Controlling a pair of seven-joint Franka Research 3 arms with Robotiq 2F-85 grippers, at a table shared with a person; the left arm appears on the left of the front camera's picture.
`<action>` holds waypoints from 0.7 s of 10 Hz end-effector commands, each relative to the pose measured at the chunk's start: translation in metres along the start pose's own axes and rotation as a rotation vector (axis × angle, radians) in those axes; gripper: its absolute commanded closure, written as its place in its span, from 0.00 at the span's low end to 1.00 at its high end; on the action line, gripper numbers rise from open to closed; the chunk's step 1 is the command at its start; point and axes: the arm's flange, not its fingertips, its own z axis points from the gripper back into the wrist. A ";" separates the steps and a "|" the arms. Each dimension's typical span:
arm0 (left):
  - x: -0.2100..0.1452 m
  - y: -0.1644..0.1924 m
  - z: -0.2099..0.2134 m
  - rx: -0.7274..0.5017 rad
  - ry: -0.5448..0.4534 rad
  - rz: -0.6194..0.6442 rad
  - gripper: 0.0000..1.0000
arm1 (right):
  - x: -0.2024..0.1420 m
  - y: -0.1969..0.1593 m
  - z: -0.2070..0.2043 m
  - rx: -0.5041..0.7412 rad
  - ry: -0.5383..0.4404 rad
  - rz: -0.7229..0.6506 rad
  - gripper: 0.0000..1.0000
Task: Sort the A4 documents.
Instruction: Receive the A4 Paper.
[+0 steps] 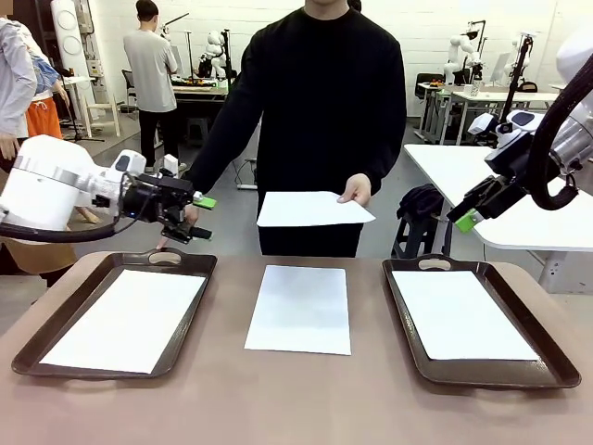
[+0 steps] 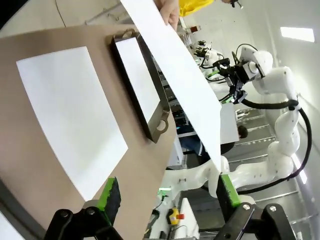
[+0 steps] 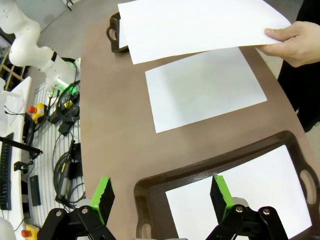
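A person's hand [image 1: 355, 190] holds one A4 document [image 1: 310, 209] in the air over the table's far edge. A second sheet [image 1: 299, 309] lies flat on the table's middle. Another sheet [image 1: 127, 320] lies in the left dark tray [image 1: 57, 318], and one more sheet [image 1: 460, 315] in the right dark tray [image 1: 400, 311]. My left gripper [image 1: 202, 218] hovers open above the left tray's far handle, left of the held sheet [image 2: 175, 70]. My right gripper [image 1: 463, 215] hangs open above the right tray's far end, empty, with the held sheet [image 3: 200, 25] farther off.
The brown table [image 1: 296, 408] has bare room along its front edge. The person in black stands at the far side, centred. White tables and a black chair stand behind on the right. Cables and an emergency stop button [image 3: 34, 109] lie on the robot base platform beside the table.
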 end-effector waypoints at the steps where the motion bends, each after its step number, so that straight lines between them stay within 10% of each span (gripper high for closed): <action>1: 0.020 0.001 -0.014 -0.021 -0.025 0.113 0.00 | 0.000 0.000 -0.002 -0.006 0.002 0.008 0.00; 7: 0.048 0.018 -0.066 -0.134 -0.105 0.189 0.00 | 0.000 0.000 -0.002 -0.006 0.002 0.008 0.00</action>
